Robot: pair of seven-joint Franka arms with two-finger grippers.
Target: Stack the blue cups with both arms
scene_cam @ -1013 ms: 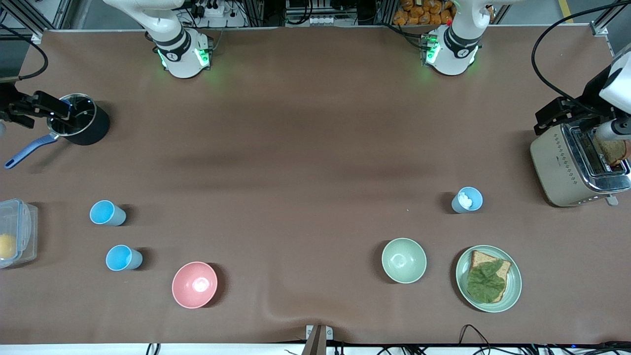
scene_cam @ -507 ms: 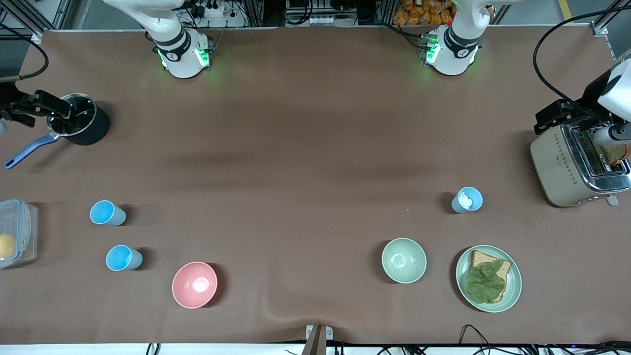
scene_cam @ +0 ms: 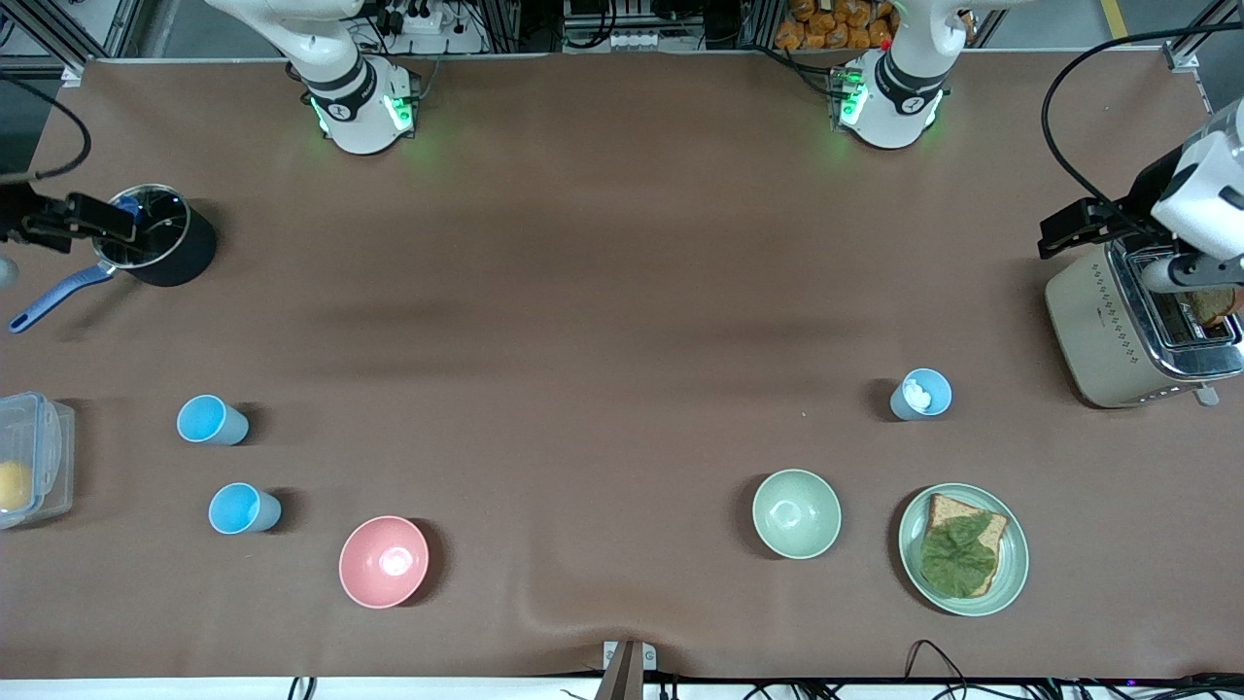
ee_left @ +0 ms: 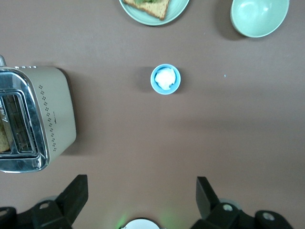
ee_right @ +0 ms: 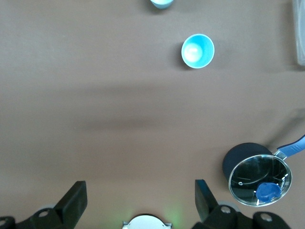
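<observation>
Two bright sky-blue cups stand upright toward the right arm's end, one (scene_cam: 212, 420) farther from the front camera than the other (scene_cam: 243, 508). The right wrist view shows the first (ee_right: 198, 50) and the rim of the second (ee_right: 161, 2). A paler blue cup (scene_cam: 921, 394) with something white inside stands toward the left arm's end (ee_left: 166, 78). My left gripper (ee_left: 141, 181) is open and empty, high over bare table between its base and that cup. My right gripper (ee_right: 139, 183) is open and empty, high over bare table.
A pink bowl (scene_cam: 383, 562), a pale green bowl (scene_cam: 796, 513) and a plate (scene_cam: 1011, 574) with toast and lettuce sit near the front edge. A toaster (scene_cam: 1098, 331) stands at the left arm's end. A lidded black pot (scene_cam: 160, 248) and a clear container (scene_cam: 34, 467) are at the right arm's end.
Both arms' hands have shifted slightly at the edges of the front view. The cups, bowls and other things on the table have not moved.
</observation>
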